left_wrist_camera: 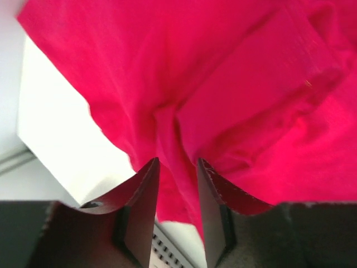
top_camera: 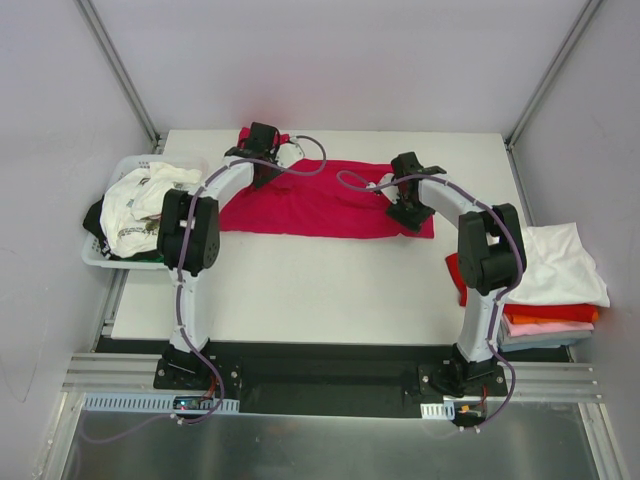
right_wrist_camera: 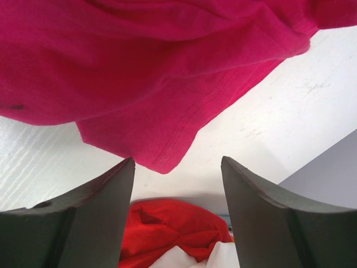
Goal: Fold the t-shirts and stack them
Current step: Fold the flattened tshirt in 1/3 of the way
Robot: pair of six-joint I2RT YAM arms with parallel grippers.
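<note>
**On the table: one shirt mid-fold, more waiting**

A crimson t-shirt [top_camera: 320, 205] was spread crosswise on the table [top_camera: 330, 290], partly doubled over but not yet squared. A folded stack [top_camera: 560, 275] was laid up at the right, while unfolded shirts [top_camera: 140, 205] were heaped in the basket [top_camera: 92, 255] at the left; much work was judged outstanding. A ridge of crimson cloth was seen between the narrowly parted jaws of the left claw [left_wrist_camera: 177, 163]; whether it was pinched could not be told. The right claw [right_wrist_camera: 178, 159] was spread wide, the hem just ahead, untouched.
</note>
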